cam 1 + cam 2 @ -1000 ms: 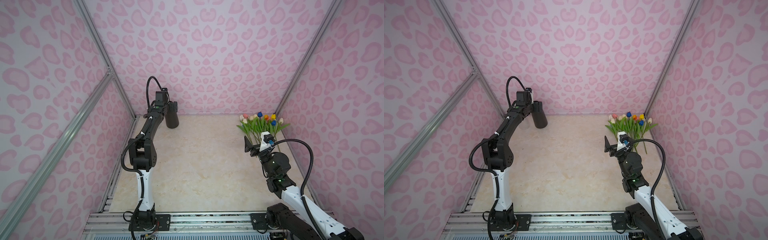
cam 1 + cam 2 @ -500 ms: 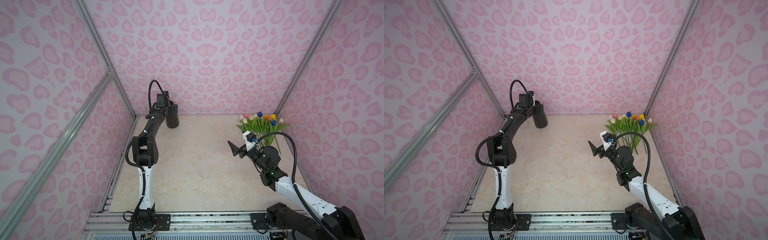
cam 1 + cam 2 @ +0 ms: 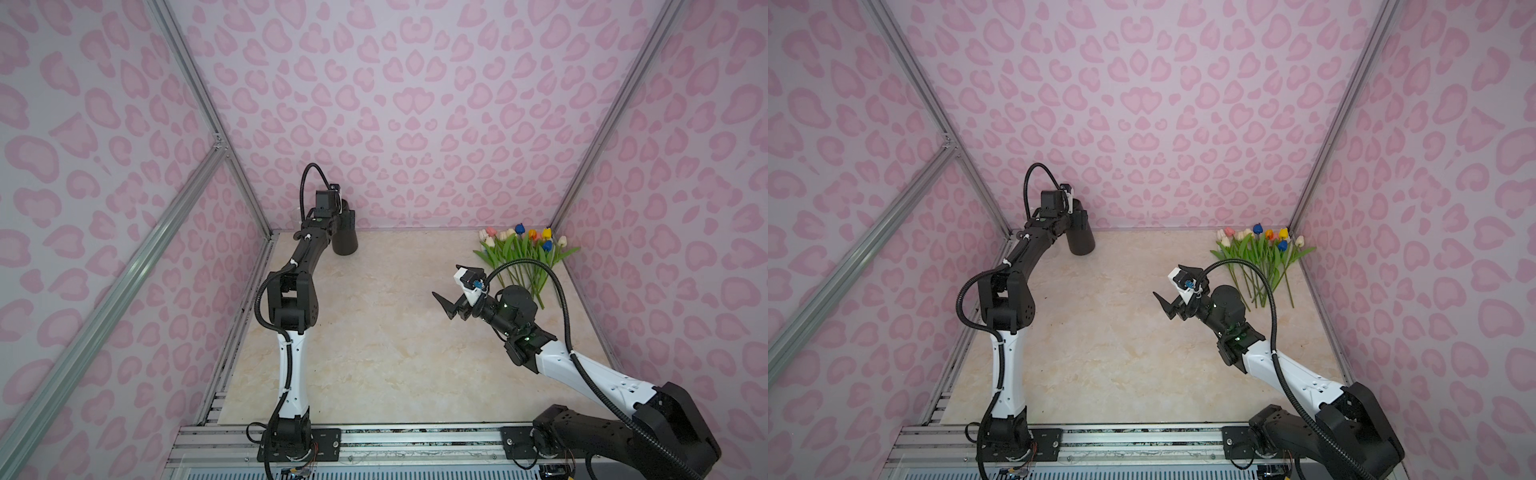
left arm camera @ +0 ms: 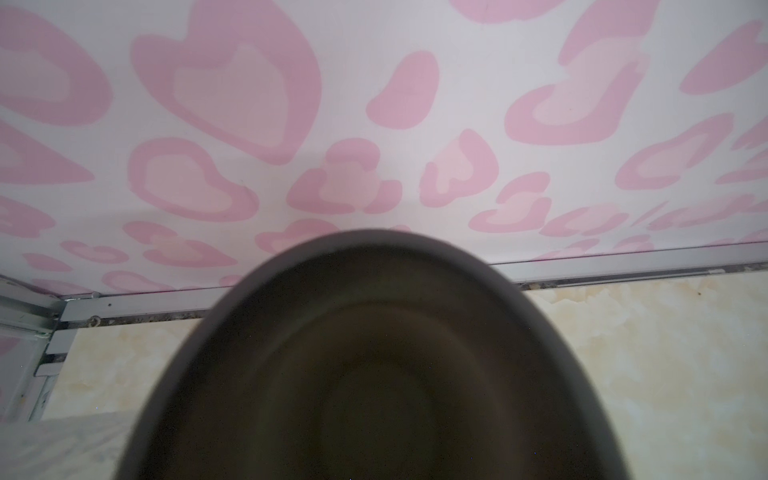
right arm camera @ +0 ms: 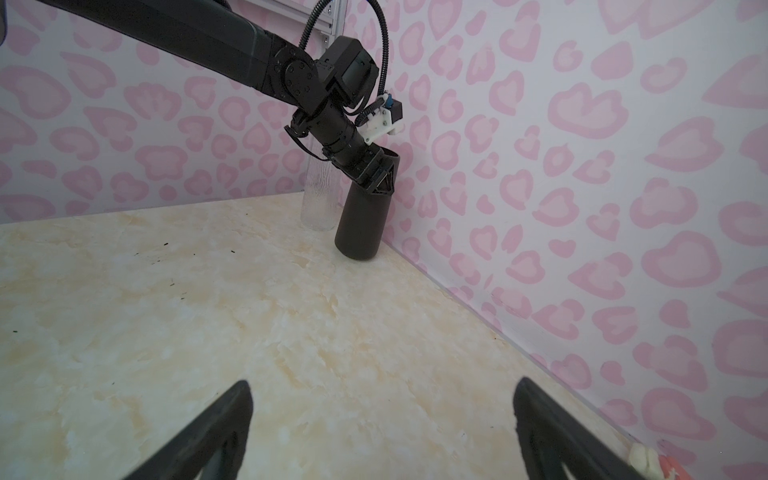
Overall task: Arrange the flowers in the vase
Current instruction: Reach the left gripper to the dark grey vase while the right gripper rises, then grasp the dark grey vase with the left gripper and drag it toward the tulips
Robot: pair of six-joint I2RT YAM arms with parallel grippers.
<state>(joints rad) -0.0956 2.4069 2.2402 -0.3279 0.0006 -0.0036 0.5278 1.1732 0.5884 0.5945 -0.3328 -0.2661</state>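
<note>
The flowers, tulips with mixed-colour heads, lie in a bunch in the back right corner; two heads peek into the right wrist view's edge. A black vase stands at the back left, base on the table. My left gripper straddles its upper part, the near finger flat against its wall. The vase's dark mouth fills the left wrist view. My right gripper hovers open and empty over the table, left of the flowers.
A clear ribbed glass cylinder stands just left of the black vase, near the back left corner. Pink patterned walls close in the marble tabletop on three sides. A metal rail runs along the front.
My right arm has swung its gripper left, away from the flowers and out over the table. The left gripper has settled lower round the vase and narrowed its jaws onto it.
</note>
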